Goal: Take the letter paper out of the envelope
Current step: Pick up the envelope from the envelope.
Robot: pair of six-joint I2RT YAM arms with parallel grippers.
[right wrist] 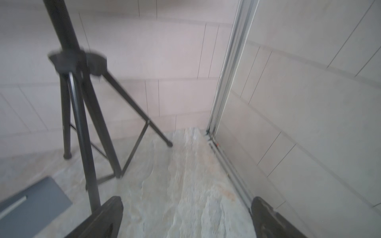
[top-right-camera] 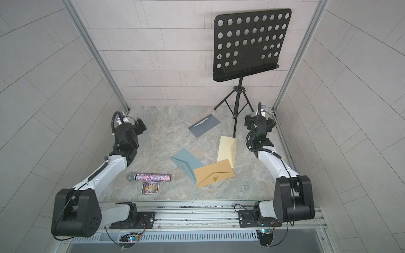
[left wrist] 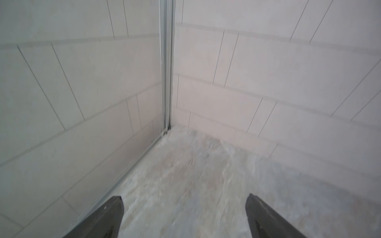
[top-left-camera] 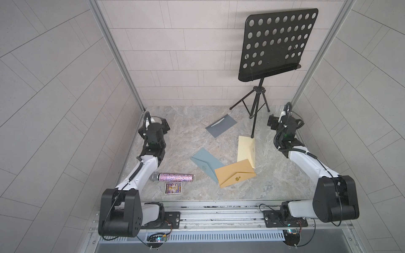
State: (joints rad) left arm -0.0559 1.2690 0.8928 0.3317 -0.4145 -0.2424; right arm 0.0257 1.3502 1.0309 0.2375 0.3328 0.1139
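Nothing started: left gripper (left wrist: 184, 196) and right gripper (right wrist: 186, 197) spread wide, empty; next, reach grey envelope (top-left-camera: 221, 126) near music stand (top-left-camera: 269, 72).

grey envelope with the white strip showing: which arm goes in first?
Right, likely. The right pincer is open, and the grey envelope lies in its wrist view, beside a leg of the music stand. The left pincer, also open, faces a bare corner.
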